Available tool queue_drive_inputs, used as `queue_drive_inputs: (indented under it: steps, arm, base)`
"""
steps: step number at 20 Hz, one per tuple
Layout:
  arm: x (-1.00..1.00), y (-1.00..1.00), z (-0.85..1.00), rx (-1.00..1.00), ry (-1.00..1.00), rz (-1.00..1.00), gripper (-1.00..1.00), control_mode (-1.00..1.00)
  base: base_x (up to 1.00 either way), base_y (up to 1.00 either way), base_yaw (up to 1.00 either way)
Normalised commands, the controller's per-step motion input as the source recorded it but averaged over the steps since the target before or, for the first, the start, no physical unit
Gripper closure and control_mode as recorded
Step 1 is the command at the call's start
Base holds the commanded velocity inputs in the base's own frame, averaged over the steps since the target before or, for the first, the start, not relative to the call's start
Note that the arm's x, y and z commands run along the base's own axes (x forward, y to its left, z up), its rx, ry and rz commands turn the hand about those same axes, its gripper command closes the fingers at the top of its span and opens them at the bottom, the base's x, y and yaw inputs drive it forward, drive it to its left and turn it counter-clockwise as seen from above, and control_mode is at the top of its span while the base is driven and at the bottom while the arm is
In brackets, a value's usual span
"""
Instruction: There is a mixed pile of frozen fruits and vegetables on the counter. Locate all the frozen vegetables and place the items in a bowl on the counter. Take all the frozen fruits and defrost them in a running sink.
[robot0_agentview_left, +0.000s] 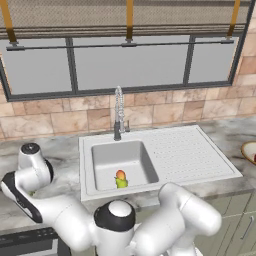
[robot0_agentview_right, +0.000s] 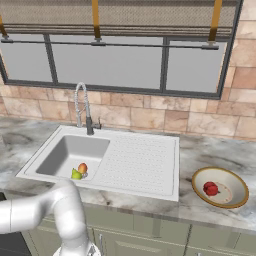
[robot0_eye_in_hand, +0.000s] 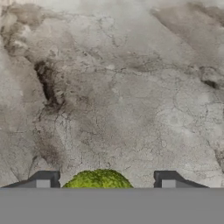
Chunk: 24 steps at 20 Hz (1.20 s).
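- Marble counter (robot0_eye_in_hand: 131, 87), grey-and-white veined, runs under the hand camera; the arm bends low over it at far left of the left base view.
- Gripper (robot0_eye_in_hand: 105, 183): two dark finger tips stand either side of the green broccoli (robot0_eye_in_hand: 98, 180), whose bumpy crown rises between them at the bottom edge. A narrow gap shows on the left side, a wider one on the right. Cannot tell whether the fingers (robot0_eye_in_hand: 43, 180) touch it or grip it; jaws wide open.
- Broccoli sits on the counter left of the sink, judging by where the arm reaches in the left base view; a sliver of green shows beside the wrist there.
- Sink (robot0_agentview_left: 195, 155): white-grey basin with ribbed drainboard on its right and a chrome spring-coil faucet (robot0_agentview_left: 118, 112) rising at the back rim.
- In the basin, near its front wall: yellow-green fruit (robot0_agentview_left: 122, 183) with the orange-red fruit (robot0_agentview_left: 120, 174) touching it just behind. Right base view shows the same pair, green one (robot0_agentview_right: 75, 174) left, orange one (robot0_agentview_right: 83, 168) right.
- Water from the faucet: cannot tell.
- Bowl (robot0_agentview_right: 235, 199): tan, darker brown rim, on the counter right of the drainboard, well apart from the sink basin.
- Small red piece (robot0_agentview_right: 211, 188) lies inside the bowl, left of centre.
- Brick-tile wall and window behind the counter.
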Motion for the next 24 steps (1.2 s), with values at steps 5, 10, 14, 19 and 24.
queue_drive_inputs:
  steps: [5, 10, 14, 19, 24]
  arm:
    - [0.02, 0.0, -0.17, 0.0, 0.06, -0.05, 1.0, -1.0]
    - [0.01, 0.0, -0.07, 0.0, 0.05, -0.07, 1.0, -1.0]
    - [0.0, 0.0, 0.14, 0.0, 0.0, -0.06, 1.0, -1.0]
    - [-0.12, 0.0, 0.5, 0.0, 0.0, -0.07, 1.0, -1.0]
    - [-0.14, -0.12, 0.62, -0.01, 0.0, -0.06, 1.0, -1.0]
  base:
    - [0.0, 0.0, 0.0]
    - [0.0, 0.0, 0.0]
    - [0.0, 0.0, 0.0]
    - [0.0, 0.0, 0.0]
    - [0.0, 0.0, 0.0]
